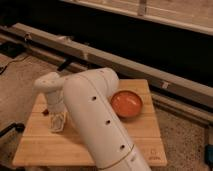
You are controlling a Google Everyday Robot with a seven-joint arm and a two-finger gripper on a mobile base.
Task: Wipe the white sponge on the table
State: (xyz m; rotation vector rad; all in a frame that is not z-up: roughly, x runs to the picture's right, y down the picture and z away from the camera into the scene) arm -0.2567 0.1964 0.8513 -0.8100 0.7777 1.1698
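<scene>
The light wooden plank table [145, 135] fills the lower middle of the camera view. My thick white arm [95, 120] reaches across it from the bottom edge. My gripper [57, 122] points down at a slant at the table's left part, with its tip on or just above the wood. The white sponge does not show apart from the gripper. A pale block at the gripper's tip may be it, but I cannot tell.
An orange bowl [126, 103] stands on the table's right part, close to my arm. A small red object [45, 112] lies just left of the gripper. A long grey rail [150, 70] runs behind the table. Dark cables [10, 129] lie on the floor at left.
</scene>
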